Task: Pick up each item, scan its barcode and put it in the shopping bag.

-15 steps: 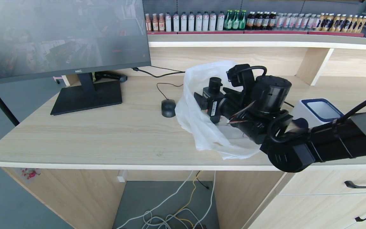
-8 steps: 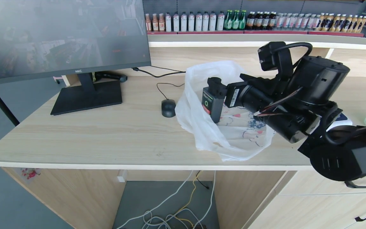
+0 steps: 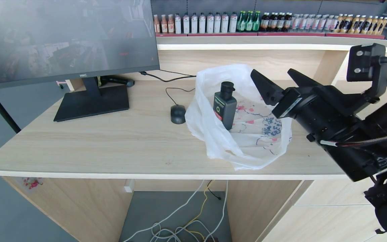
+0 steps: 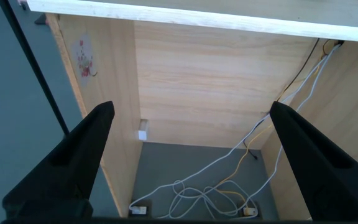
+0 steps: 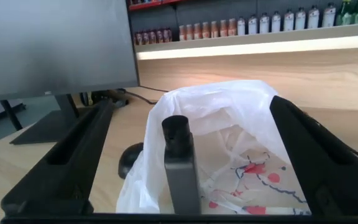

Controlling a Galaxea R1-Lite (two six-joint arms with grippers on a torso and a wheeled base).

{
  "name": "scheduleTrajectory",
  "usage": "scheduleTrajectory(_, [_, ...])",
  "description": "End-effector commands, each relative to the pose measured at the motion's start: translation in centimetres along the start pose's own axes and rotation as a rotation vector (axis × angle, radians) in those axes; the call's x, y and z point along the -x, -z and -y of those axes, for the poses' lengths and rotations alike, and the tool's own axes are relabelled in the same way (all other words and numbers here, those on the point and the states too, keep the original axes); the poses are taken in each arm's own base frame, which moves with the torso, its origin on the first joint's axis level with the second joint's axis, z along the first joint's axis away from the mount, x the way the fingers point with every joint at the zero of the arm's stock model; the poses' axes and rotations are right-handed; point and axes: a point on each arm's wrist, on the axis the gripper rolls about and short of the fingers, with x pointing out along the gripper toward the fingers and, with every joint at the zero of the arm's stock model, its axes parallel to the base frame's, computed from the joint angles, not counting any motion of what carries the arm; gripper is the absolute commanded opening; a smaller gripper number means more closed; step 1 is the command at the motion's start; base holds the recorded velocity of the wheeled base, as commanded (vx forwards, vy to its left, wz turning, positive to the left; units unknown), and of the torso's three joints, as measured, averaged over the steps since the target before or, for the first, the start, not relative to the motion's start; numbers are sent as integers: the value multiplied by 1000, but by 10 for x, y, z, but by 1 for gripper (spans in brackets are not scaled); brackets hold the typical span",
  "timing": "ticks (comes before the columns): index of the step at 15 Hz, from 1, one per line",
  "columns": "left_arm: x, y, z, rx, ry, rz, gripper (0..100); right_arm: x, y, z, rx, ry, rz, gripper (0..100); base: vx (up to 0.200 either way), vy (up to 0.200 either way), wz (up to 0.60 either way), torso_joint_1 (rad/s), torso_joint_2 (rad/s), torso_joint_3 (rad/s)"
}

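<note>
Two pincers are mine to report. My right pincer [image 3: 271,72] is spread wide and pinches nothing. It hangs above the counter [image 3: 113,134], just to the right of the white plastic shopping bag [image 3: 200,121], with its fingers [image 5: 73,162] aimed at the bag's open mouth. The dark bottle [image 3: 224,106] with the black cap stands upright inside the bag, close to the bag's left wall and apart from both fingers. The bag rests on the counter near the front edge; its inner side carries a red and blue print. A black mouse [image 3: 178,114] lies just left of the bag, and a monitor [image 3: 66,37] stands at the counter's left rear. My left pincer [image 4: 191,107] is also spread and empty. It sits low, about level with the counter top, facing the wooden panel [image 4: 210,74] underneath and the loose cables [image 4: 210,193] on the floor.
</note>
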Motion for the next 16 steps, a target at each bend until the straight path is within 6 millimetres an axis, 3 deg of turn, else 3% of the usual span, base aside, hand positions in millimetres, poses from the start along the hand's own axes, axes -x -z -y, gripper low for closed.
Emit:
scheduleTrajectory(1, [0,0,0,0,0,1,100,8,15,1,3,-1,-22,100,0,0,0,0,0,0])
scheduleTrajectory(6, [0,0,0,2,0,1,100,7,23,-4,-8,-17,-27,100,0,0,0,0,0,0])
scheduleTrajectory(9, [0,0,0,-3,0,1,100,3,28,-12,-16,-41,-26,100,-200,0,0,2,4,1])
scheduleTrajectory(16, [0,0,0,-1,0,1,100,8,35,-10,-10,-43,-52,100,0,-29,0,1,1,0])
